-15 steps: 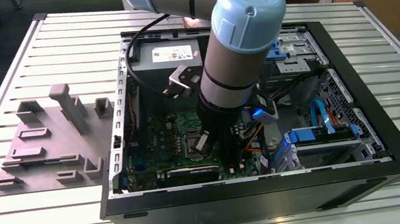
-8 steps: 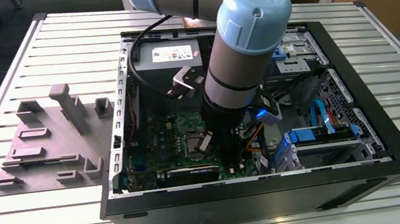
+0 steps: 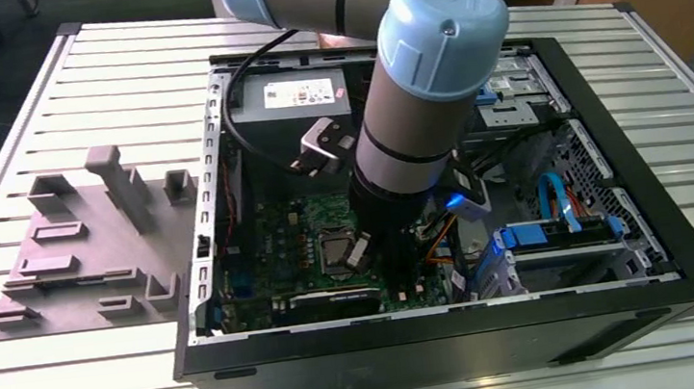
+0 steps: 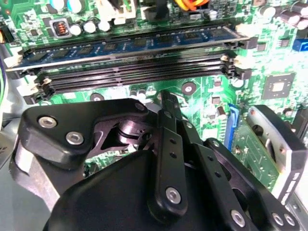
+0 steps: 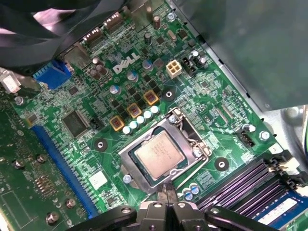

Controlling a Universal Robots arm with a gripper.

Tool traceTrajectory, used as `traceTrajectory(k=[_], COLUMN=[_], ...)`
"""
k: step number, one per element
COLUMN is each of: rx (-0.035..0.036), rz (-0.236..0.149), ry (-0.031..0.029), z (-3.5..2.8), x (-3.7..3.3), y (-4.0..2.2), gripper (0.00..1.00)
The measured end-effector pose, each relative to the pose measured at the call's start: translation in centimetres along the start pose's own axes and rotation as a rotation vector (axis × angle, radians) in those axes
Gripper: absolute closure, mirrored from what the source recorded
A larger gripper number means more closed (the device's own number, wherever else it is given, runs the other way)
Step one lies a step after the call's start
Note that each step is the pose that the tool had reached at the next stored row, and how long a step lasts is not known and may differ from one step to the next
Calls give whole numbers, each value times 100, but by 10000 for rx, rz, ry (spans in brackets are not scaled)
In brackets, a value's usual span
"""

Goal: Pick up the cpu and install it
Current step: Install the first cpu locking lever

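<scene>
While the claw (image 5: 168,191) hung with its fingers pressed together and holding nothing, the cpu (image 5: 159,154) sat in its socket frame (image 5: 166,152) just beyond the tips. A push there could have tipped the chip crooked and bent the tiny pins. Farther off, the memory slots (image 4: 134,67) could have been bumped.

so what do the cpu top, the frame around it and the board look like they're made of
The cpu top looks like brushed metal: pale silvery, matte, with a dull sheen. The socket frame around it seems to be bare stamped steel, grey and shinier, with screw heads at its corners. The board looks like green lacquered circuit laminate with fine traces. The pincer links appear to be black matte metal or plastic.
</scene>
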State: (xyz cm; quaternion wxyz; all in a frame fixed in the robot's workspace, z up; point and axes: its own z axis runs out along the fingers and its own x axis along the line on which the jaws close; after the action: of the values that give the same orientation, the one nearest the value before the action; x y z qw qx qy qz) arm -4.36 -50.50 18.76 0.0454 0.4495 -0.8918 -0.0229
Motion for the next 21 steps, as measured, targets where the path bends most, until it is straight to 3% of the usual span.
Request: traceTrajectory(k=[8, 9, 10, 21], rx=[-11, -79, -84, -90], rz=[-1, -13, -13, -14], ry=[-11, -106, -115, -125], z=[0, 3, 3, -14], x=[18, 30, 34, 39], y=[-13, -22, -25, -27], gripper=[90, 90, 90, 90])
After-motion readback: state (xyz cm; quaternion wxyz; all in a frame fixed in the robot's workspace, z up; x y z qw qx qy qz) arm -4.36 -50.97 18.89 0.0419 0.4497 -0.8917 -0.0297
